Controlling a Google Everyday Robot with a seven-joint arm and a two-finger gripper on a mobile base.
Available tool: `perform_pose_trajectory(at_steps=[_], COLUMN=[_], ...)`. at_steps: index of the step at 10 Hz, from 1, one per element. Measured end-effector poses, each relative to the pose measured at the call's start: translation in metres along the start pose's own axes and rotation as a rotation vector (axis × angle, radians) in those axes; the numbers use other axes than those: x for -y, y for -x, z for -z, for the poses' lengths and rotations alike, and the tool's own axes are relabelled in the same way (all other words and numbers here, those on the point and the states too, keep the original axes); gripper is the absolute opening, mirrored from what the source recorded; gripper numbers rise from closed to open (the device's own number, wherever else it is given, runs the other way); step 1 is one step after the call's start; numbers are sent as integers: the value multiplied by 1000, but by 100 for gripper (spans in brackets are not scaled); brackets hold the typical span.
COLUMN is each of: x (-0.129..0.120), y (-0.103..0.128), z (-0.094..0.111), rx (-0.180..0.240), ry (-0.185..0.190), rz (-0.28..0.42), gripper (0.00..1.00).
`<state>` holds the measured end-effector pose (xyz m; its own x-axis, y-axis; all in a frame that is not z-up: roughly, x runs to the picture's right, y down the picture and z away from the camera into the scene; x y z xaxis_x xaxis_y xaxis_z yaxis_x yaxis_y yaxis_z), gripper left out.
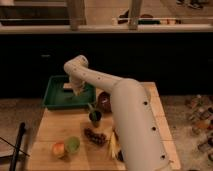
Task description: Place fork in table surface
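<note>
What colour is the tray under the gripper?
Green; the tray sits below the gripper in the camera view.

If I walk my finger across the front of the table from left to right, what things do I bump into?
Orange fruit → green fruit → dark grapes → the robot's white arm. Farther back, the hand hangs over the green tray.

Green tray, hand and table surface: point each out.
green tray (54, 102), camera view, on its front rim.
hand (77, 90), camera view, arm's tip over the tray.
table surface (55, 127), camera view, bare planks left.
</note>
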<state>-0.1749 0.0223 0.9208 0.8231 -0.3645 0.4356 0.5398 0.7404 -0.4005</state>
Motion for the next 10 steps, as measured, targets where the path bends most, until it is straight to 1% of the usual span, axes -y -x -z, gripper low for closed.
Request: perform_pose_trajectory(at_steps=[3, 5, 7, 10], x=[4, 8, 9, 11], y=[0, 4, 7, 19], z=[17, 27, 38, 56], rx=[4, 4, -3, -15], ry=[31, 45, 47, 42], rz=[-65, -92, -117, -147], gripper=[0, 0, 0, 0])
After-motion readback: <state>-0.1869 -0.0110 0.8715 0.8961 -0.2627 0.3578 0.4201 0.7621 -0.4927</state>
